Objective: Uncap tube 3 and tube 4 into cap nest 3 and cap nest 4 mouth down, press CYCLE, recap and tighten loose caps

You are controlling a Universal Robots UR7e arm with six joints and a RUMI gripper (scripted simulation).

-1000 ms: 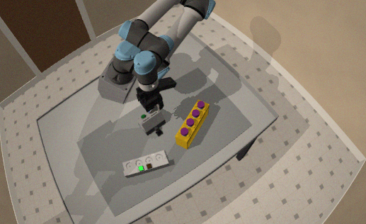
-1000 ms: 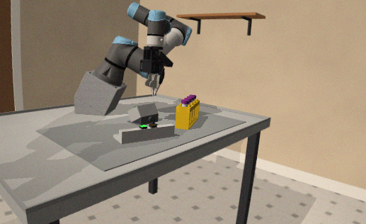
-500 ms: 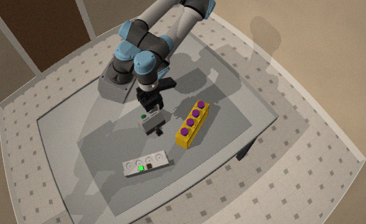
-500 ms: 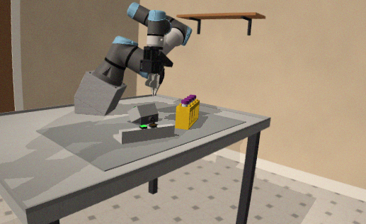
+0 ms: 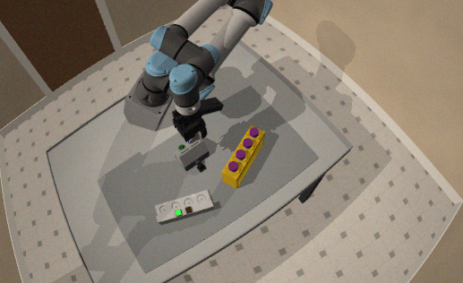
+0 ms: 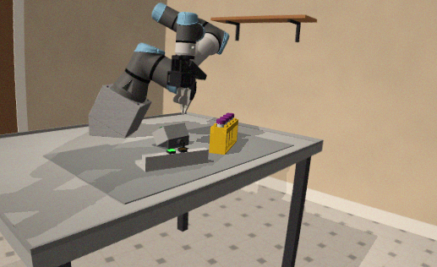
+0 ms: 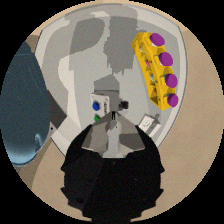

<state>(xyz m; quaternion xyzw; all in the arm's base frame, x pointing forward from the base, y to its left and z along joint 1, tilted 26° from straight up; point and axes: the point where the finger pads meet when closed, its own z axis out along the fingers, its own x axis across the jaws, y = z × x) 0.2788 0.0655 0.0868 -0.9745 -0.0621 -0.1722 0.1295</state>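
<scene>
The yellow decapping station (image 5: 231,177) (image 6: 217,140) (image 7: 145,62) holds its row of tubes, each with a purple cap on. I cannot tell any height difference between the caps. The white cap tray (image 5: 194,209) (image 6: 173,160) (image 7: 145,129) shows empty cap nests in the top view. Its green lamp (image 5: 178,212) (image 6: 171,150) is lit and its amber lamp (image 5: 188,210) (image 6: 182,149) is dark. The grey key housing (image 5: 194,158) (image 6: 172,134) carries the blue key (image 7: 96,106) and the green key (image 5: 181,147) (image 7: 97,119). My gripper (image 6: 183,113) (image 7: 113,111) is shut and empty, above the housing and clear of it.
A small black part (image 5: 201,167) (image 7: 124,105) sits beside the housing on its tray side. The decapping station stands to one side of the housing, and the cap tray lies nearer the table's front edge. The arm's grey base block (image 6: 117,111) stands at the back.
</scene>
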